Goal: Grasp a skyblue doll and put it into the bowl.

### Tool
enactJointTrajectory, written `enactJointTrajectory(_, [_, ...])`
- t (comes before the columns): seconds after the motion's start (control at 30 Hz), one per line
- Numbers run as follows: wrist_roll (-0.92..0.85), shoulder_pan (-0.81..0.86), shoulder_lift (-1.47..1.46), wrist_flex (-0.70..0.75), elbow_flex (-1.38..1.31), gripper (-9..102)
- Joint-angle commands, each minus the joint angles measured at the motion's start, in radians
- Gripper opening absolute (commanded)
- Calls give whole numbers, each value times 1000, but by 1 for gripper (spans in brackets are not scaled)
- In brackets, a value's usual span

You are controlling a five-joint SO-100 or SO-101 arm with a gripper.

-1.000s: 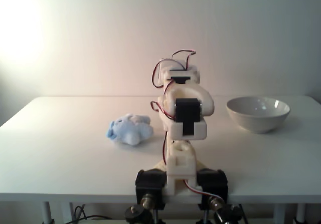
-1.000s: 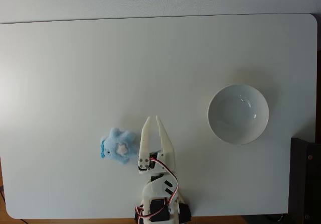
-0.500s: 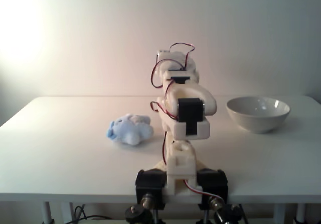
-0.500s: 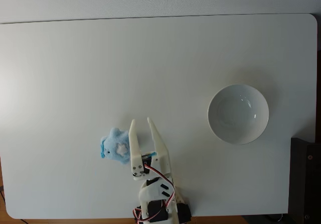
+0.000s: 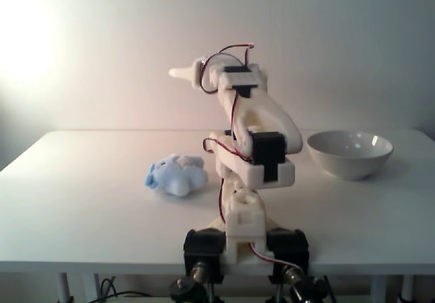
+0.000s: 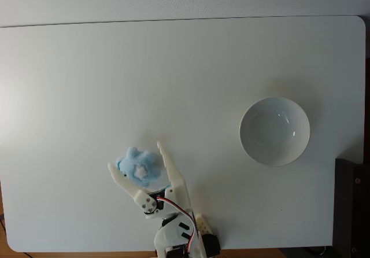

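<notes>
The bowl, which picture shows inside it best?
The fixed view looking straight down shows the bowl best: its whole round rim and bare white inside. The fixed view from the table's edge shows the bowl side-on, with just its outer wall and a sliver of its inside.

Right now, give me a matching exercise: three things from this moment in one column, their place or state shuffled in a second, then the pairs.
Things:
1. skyblue doll
2. bowl
3. gripper

States:
A. empty, at the right in the top-down fixed view
B. open, raised above the table
C. lying on the table, framed by the two fingers from above

Pairs: 1-C, 2-A, 3-B
</notes>
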Motion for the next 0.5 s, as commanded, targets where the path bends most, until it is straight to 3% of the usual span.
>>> enactJointTrajectory(0.0, [-5,-9,296,342,-155,51])
enactJointTrajectory(0.23, [-5,-41,158,736,-350,52])
enactJointTrajectory(0.47, [-6,-95,9,839,-495,55])
